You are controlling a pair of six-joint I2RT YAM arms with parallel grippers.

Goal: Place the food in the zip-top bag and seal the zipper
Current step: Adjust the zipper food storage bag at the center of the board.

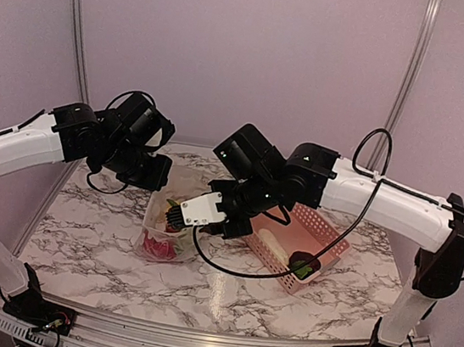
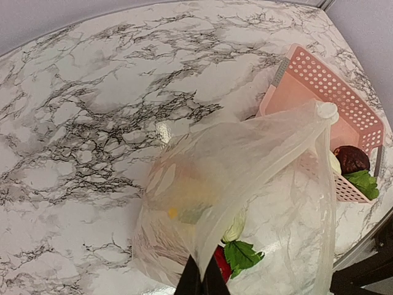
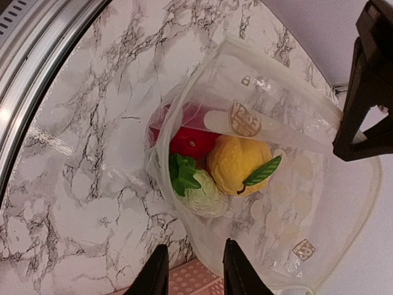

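The zip-top bag (image 1: 164, 235) lies open on the marble table, left of the pink basket. Inside it rest a red piece (image 3: 190, 141), a yellow one (image 3: 236, 161) with a green leaf, and a whitish leafy one (image 3: 202, 192). My left gripper (image 2: 201, 279) is shut on the bag's mouth edge and holds it up taut. The zipper (image 3: 288, 128) runs as a pale band to the left fingers (image 3: 362, 92). My right gripper (image 3: 195, 270) hovers open over the bag's near wall, with no food between its fingers. A dark purple piece (image 2: 351, 158) and a green leafy one (image 2: 363, 181) lie in the basket.
The pink slotted basket (image 1: 327, 229) stands right of the bag, close against it, under the right arm. A metal rail (image 3: 43, 37) borders the table's near edge. A black cable (image 1: 228, 267) hangs from the right wrist across the table.
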